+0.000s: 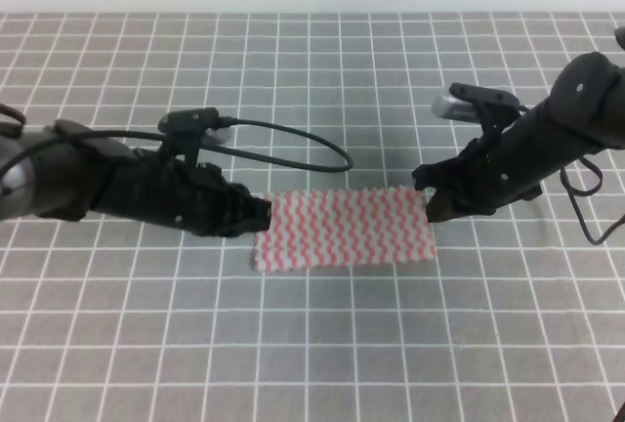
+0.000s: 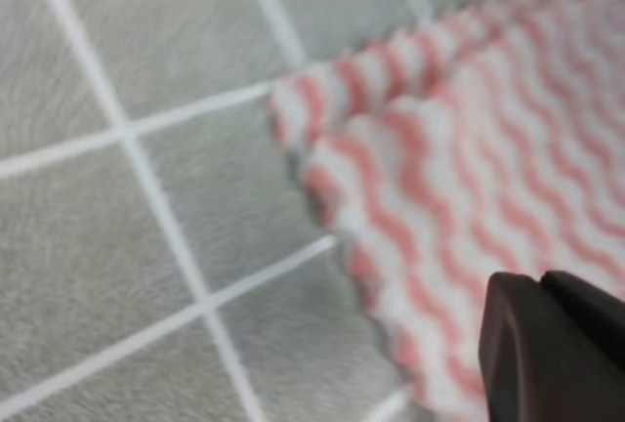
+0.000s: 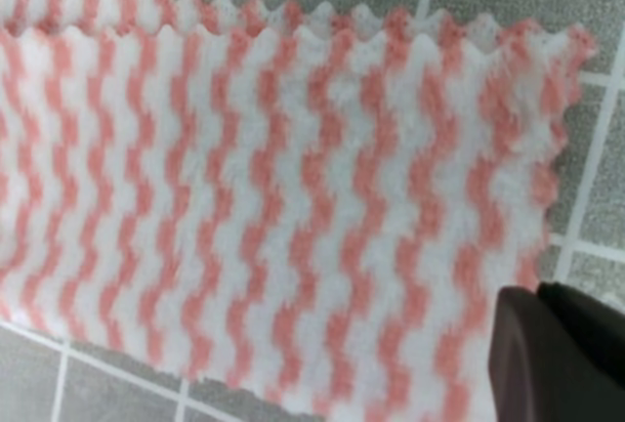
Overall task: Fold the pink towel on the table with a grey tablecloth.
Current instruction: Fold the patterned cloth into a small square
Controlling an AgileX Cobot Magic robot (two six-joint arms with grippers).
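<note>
Exterior high: folded pink towel [image 1: 344, 230] lies between both arms.

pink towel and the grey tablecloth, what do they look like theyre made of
Pink towel: looks like thin, fuzzy nonwoven or microfibre cloth, matte, with zigzag-cut edges that show no hem. Grey tablecloth: seems a soft, short-napped fabric, matte, with printed white grid lines. Exact fibres cannot be told.

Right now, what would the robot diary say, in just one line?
pink towel: folded in half, two layers | left pincer: at left edge | right pincer: at right edge | grip: unclear
</note>
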